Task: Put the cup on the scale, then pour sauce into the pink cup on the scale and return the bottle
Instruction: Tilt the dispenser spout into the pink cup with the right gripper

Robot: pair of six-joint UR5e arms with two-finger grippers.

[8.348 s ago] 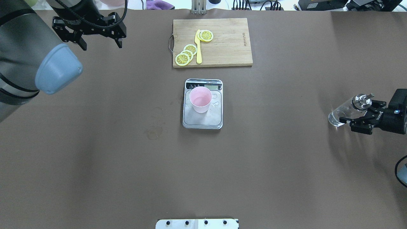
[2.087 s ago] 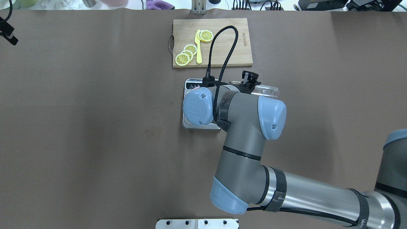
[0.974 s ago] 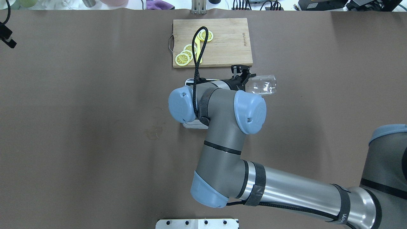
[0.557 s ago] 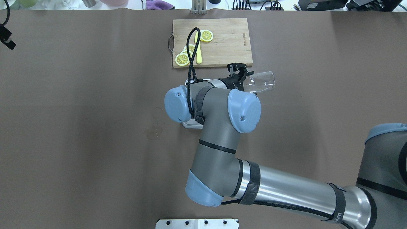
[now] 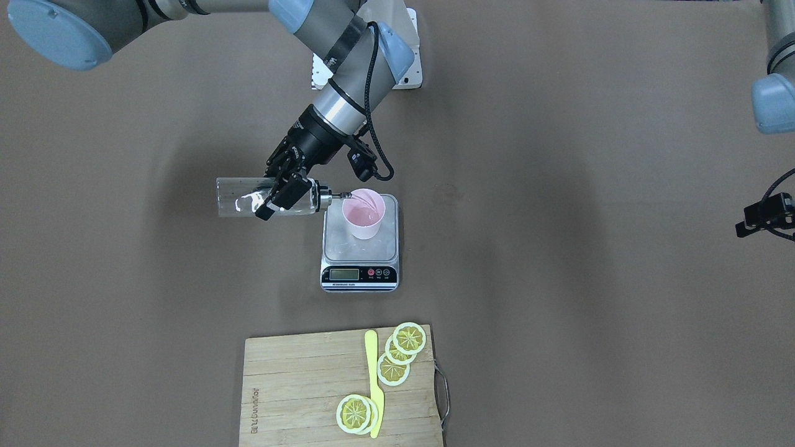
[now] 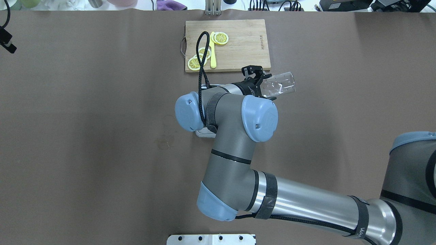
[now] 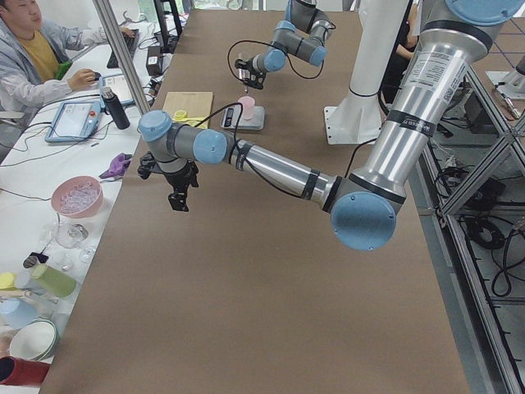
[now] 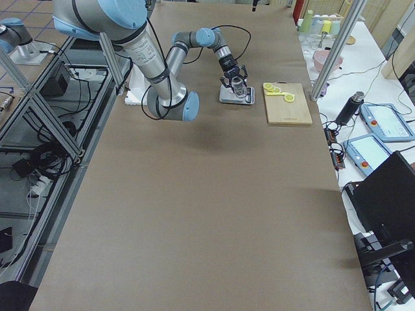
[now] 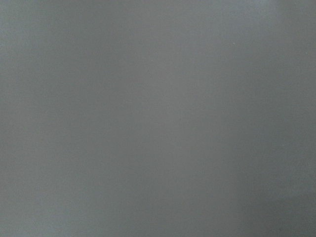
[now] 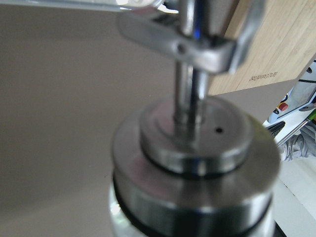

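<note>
The pink cup [image 5: 363,214] stands upright on the scale's steel platform [image 5: 338,248]. My right gripper [image 5: 281,194] is shut on the clear glass bottle [image 5: 245,197] and holds it about level. The silver spout [image 5: 338,196] reaches the cup's rim. The bottle also shows in the overhead view [image 6: 281,87], where my right arm hides the cup. The right wrist view shows the bottle's cap [image 10: 197,163] close up. My left gripper [image 5: 761,217] hangs far off at the table's side [image 6: 7,42]; I cannot tell whether it is open.
A wooden cutting board [image 5: 298,385] with lemon slices [image 5: 408,338] and a yellow knife [image 5: 372,385] lies beyond the scale, away from the robot. The right arm's wrist [image 6: 259,117] hangs over the scale. The left wrist view shows only bare table.
My right gripper brought the bottle from the table's right side to the scale. In the last second its base has swung up and the arm shifted slightly left. The left arm drew back.
</note>
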